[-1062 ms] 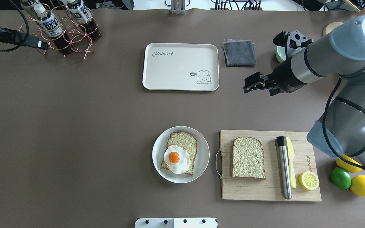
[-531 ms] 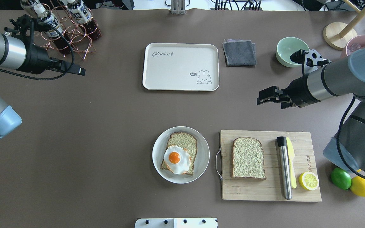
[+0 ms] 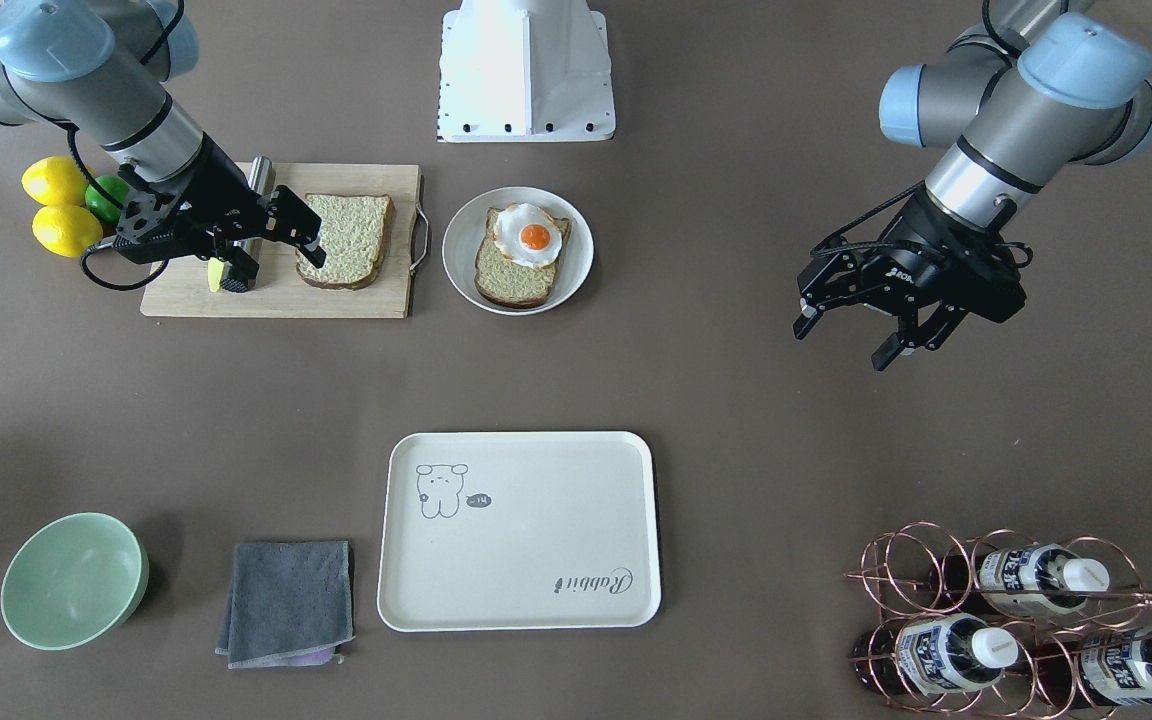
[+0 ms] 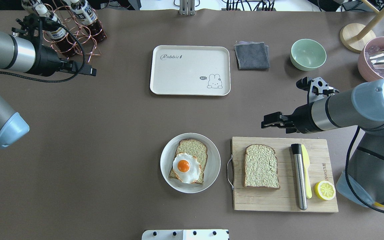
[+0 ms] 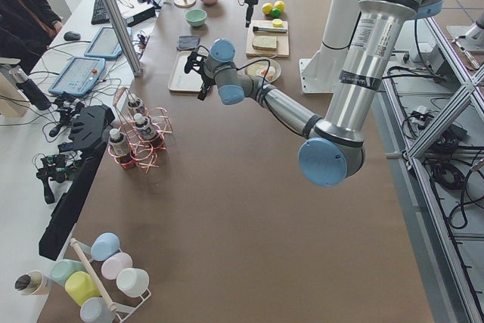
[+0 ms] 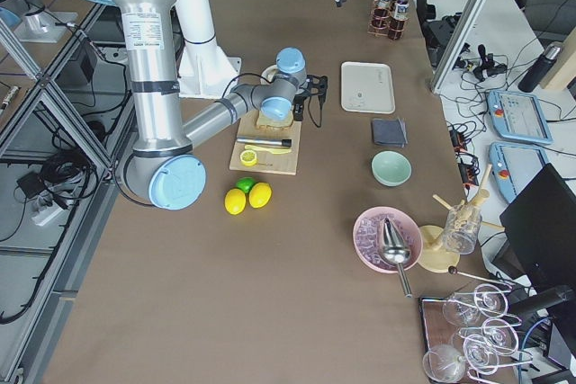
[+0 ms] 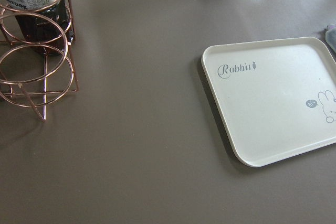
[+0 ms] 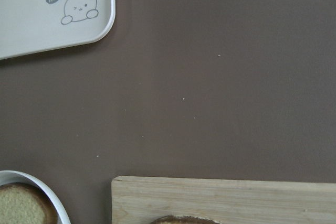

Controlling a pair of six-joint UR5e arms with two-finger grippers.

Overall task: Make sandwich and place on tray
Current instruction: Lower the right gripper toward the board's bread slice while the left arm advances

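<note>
One bread slice (image 4: 195, 148) lies on the round white plate (image 4: 213, 166) with the toy fried egg (image 4: 185, 166) on top. A second bread slice (image 4: 261, 166) lies apart on the wooden cutting board (image 4: 278, 200). The cream tray (image 4: 190, 70) sits empty at the table's far middle; it also shows in the left wrist view (image 7: 273, 103). My right gripper (image 4: 264, 122) is open and empty, above the board's far edge beside the second slice (image 3: 346, 240). My left gripper (image 3: 844, 340) is open and empty, hovering left of the tray.
A steel rod (image 4: 299, 176), yellow knife (image 4: 307, 173) and lemon half (image 4: 324, 190) lie on the board. A grey cloth (image 4: 252, 55) and green bowl (image 4: 308, 54) sit right of the tray. A copper bottle rack (image 4: 68, 30) stands far left, a pink bowl (image 4: 378, 63) far right.
My right gripper has swung from near the grey cloth back toward the board's far edge. My left arm has come into view and its gripper has moved right, toward the tray.
</note>
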